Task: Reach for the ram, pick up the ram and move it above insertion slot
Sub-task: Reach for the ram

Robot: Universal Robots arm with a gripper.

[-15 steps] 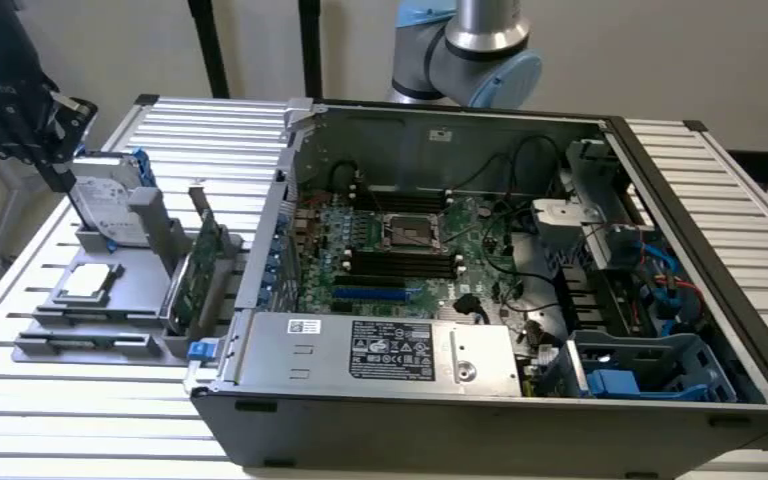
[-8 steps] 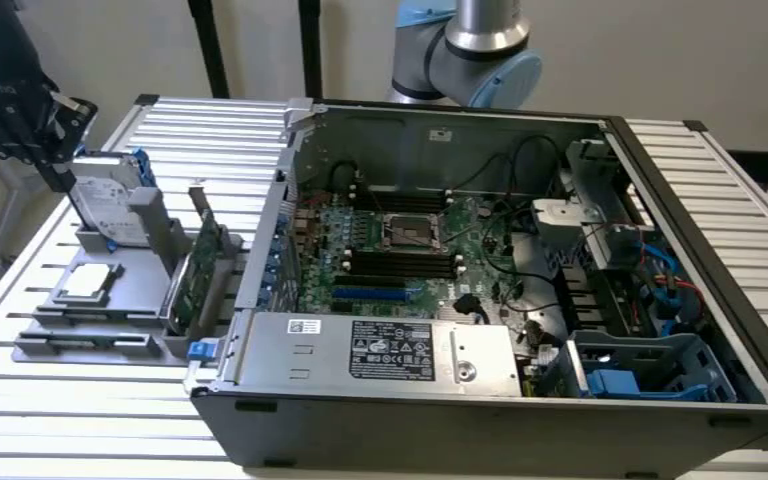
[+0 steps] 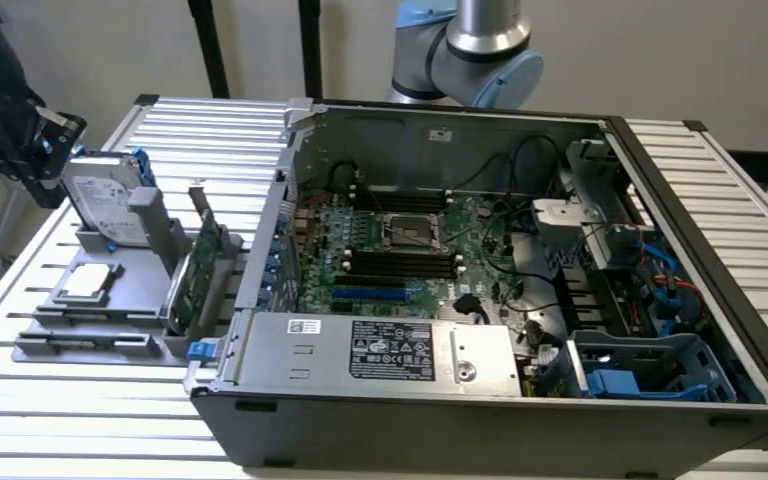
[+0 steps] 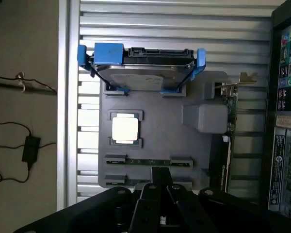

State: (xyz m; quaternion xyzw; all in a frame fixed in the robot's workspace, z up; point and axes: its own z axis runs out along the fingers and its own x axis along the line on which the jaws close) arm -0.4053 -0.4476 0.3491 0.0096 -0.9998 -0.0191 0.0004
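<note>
Slatted metal desk (image 3: 91, 430) carries a grey holder (image 4: 165, 141) beside the open computer case (image 3: 491, 400). Its clips stand the ram (image 4: 148, 161) on edge near the desk's edge, likely so both faces stay free. My fingers (image 4: 156, 177) hover over it, pressed together, holding nothing.

Open air over the ram (image 4: 148, 162); upright hard drive (image 4: 145, 73) well apart, expansion card (image 4: 228, 114) near one end.

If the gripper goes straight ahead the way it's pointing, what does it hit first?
Probably the ram, lying in the grey holder; the gripper points at it, though depth is unclear.
</note>
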